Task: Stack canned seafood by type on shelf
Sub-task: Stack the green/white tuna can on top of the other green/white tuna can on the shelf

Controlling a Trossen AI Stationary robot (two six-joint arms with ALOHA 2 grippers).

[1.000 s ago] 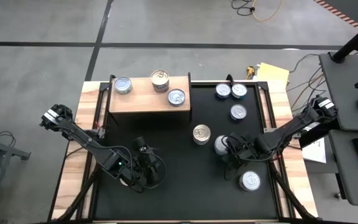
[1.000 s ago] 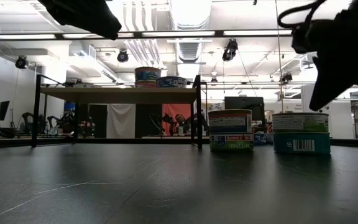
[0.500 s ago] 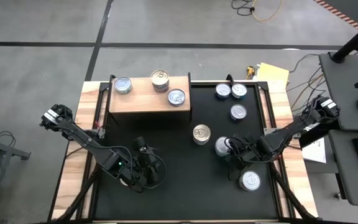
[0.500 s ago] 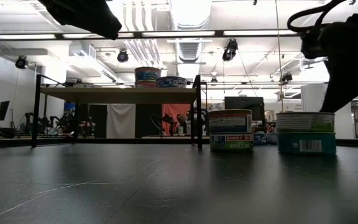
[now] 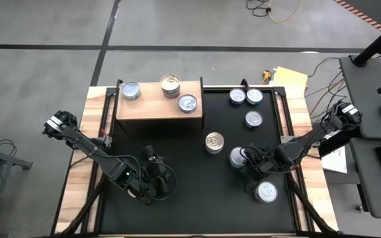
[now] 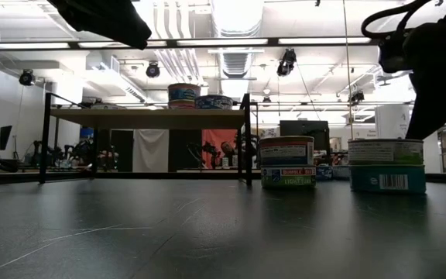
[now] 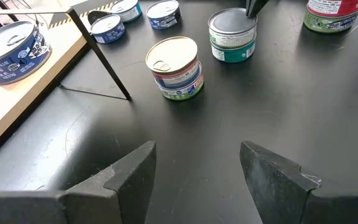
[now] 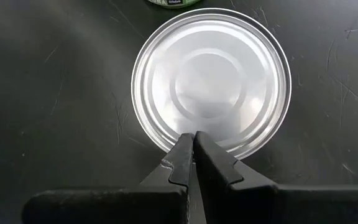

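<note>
The light-brown shelf (image 5: 154, 106) carries two silver-topped tins and a gold-topped stack (image 5: 170, 84). On the black table stand three silver tins at the far right (image 5: 246, 97), a gold-topped tin (image 5: 214, 142), a silver-topped tin (image 5: 237, 156) and another nearer (image 5: 266, 192). My right gripper (image 8: 193, 135) is shut, with its tips at the silver tin's (image 8: 210, 78) top edge. My left gripper (image 7: 197, 168) is open and hovers over bare table near the left, short of the gold tin (image 7: 176, 67). My right gripper has its shut fingertips (image 8: 188, 146) on the silver tin's top at the rim (image 8: 194, 127), on the side facing the arm. The fingers slant down from the table's right. The tin stands upright on the table (image 6: 385, 164).
The shelf's thin black frame posts (image 7: 104, 59) stand between my left gripper and the shelf. The gold tin (image 6: 287, 161) stands close to the left of the touched one. Wooden borders run along the black mat's left and right sides (image 5: 88, 132).
My right gripper has drawn back a little toward the table's right edge with its fingers shut. The silver tin under its tips has slid a short way with it, to the right and slightly nearer, and has stayed upright.
</note>
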